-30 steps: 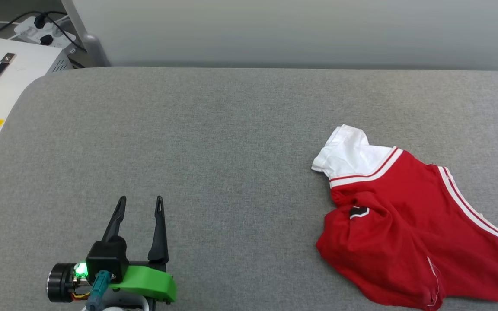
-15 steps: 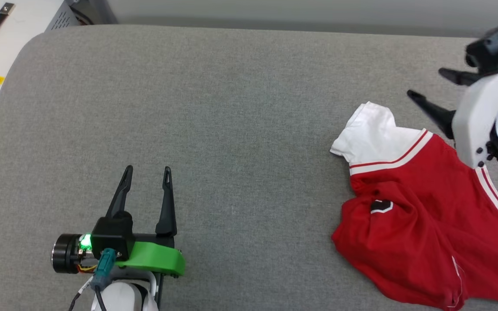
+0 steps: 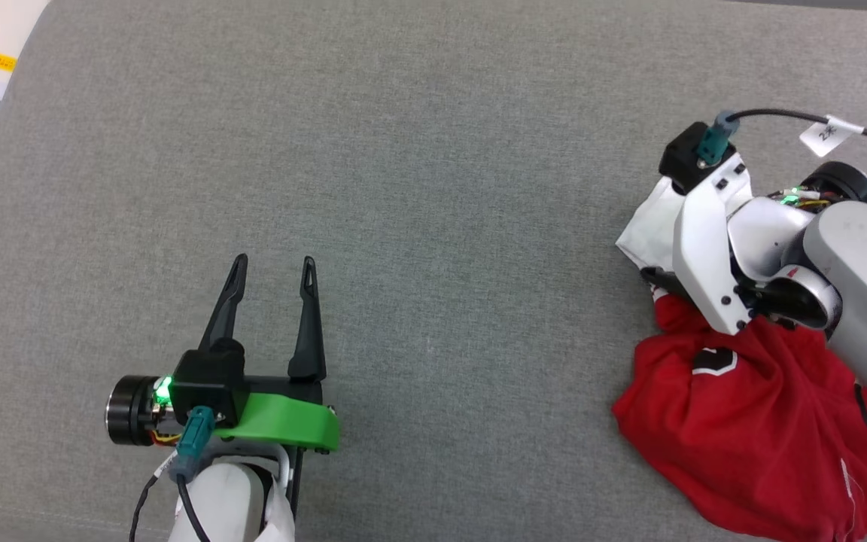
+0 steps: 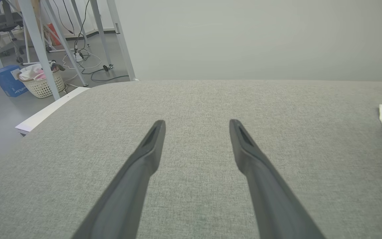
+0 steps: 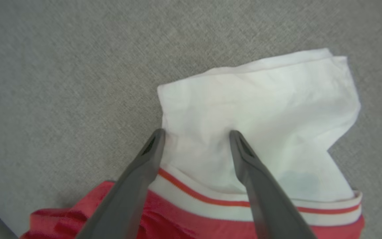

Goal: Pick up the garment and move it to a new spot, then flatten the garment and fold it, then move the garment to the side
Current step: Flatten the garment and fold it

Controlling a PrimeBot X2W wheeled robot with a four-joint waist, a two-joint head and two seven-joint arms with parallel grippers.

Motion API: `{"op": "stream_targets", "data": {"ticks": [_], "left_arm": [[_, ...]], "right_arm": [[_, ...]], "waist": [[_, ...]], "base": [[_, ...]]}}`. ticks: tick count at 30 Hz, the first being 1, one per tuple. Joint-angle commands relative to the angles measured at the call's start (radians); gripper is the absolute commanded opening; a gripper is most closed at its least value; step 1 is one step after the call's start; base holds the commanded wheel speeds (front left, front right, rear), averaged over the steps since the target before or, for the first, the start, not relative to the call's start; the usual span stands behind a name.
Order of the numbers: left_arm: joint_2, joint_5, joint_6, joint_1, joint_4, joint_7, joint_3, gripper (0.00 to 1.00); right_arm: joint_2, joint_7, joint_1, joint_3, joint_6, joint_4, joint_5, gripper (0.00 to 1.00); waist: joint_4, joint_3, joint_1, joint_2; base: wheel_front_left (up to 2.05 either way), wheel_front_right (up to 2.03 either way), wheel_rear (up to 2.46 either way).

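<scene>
While garment (image 3: 742,421) lies on grey pad (image 3: 433,188), white basket (image 4: 46,89) holds cloths (image 4: 31,71).

The red-and-white jersey garment (image 3: 742,429) lay on the grey fabric table (image 3: 433,150), at its right side. The right gripper (image 5: 196,132) stood over the sleeve (image 5: 260,109); the left gripper (image 3: 273,262) was well apart, at left.

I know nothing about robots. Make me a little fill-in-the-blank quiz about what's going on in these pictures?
1. The garment is mostly ____ with a white sleeve.
2. The right claw reaches over that sleeve with its jaws ____.
3. The left claw hovers over the bare ____ surface.
4. The garment lies on the robot's ____ side.

Missing words: red; open; grey; right.
</scene>
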Motion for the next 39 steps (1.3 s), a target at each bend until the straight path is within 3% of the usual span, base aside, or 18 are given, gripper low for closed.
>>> {"op": "stream_targets", "data": {"ticks": [1, 7, 8, 19, 23, 28, 33, 36, 39], "left_arm": [[-0.004, -0.008, 0.01, -0.021, -0.001, -0.006, -0.001, 1.0], [-0.004, -0.01, 0.017, -0.022, 0.006, -0.006, 0.003, 1.0], [-0.004, -0.01, 0.018, -0.02, 0.007, -0.006, 0.006, 1.0], [-0.004, -0.003, 0.01, -0.012, 0.018, -0.006, 0.012, 1.0], [-0.004, -0.002, 0.011, 0.0, 0.017, -0.006, 0.019, 1.0], [-0.004, -0.003, 0.017, 0.018, 0.014, -0.006, 0.03, 1.0], [-0.004, -0.001, 0.019, 0.027, 0.015, -0.006, 0.044, 1.0], [-0.004, -0.002, 0.016, 0.026, 0.018, -0.006, 0.05, 1.0], [-0.004, -0.001, 0.014, 0.023, 0.022, -0.006, 0.053, 1.0]], "right_arm": [[0.001, -0.017, 0.003, 0.034, -0.001, 0.028, 0.003, 1.0], [-0.019, -0.094, 0.025, 0.128, -0.001, 0.122, 0.014, 1.0], [-0.02, -0.117, 0.019, 0.135, -0.001, 0.126, 0.013, 0.02], [0.015, -0.442, -0.14, 0.163, -0.001, 0.099, -0.009, 0.0], [0.065, -0.521, -0.167, 0.205, -0.001, 0.073, -0.02, 0.0], [0.172, -0.61, -0.157, 0.271, -0.001, 0.055, -0.053, 0.0], [0.277, -0.61, -0.081, 0.312, -0.001, 0.032, -0.098, 0.0], [0.318, -0.494, 0.038, 0.315, -0.001, -0.013, -0.173, 0.0], [0.311, -0.395, 0.137, 0.316, -0.001, -0.05, -0.216, 0.0]], "waist": [[0.02, 0.025, -0.0001, 0.0001], [0.021, 0.027, -0.0001, 0.0001], [0.018, 0.024, -0.0001, 0.0001], [0.005, -0.043, -0.0001, 0.0001], [0.008, -0.059, -0.0001, 0.0001], [0.01, -0.067, -0.0001, 0.0001], [0.012, -0.067, -0.0001, 0.0001], [0.017, -0.064, -0.0001, 0.0001], [0.021, -0.062, -0.0001, 0.0001]], "base": [[0.0, 0.0, 0.0], [0.0, 0.0, 0.0], [0.0, 0.0, 0.0], [0.0, 0.0, 0.0], [0.0, 0.0, 0.0], [0.0, 0.0, 0.0], [0.0, 0.0, 0.0], [0.0, 0.0, 0.0], [0.0, 0.0, 0.0]]}}
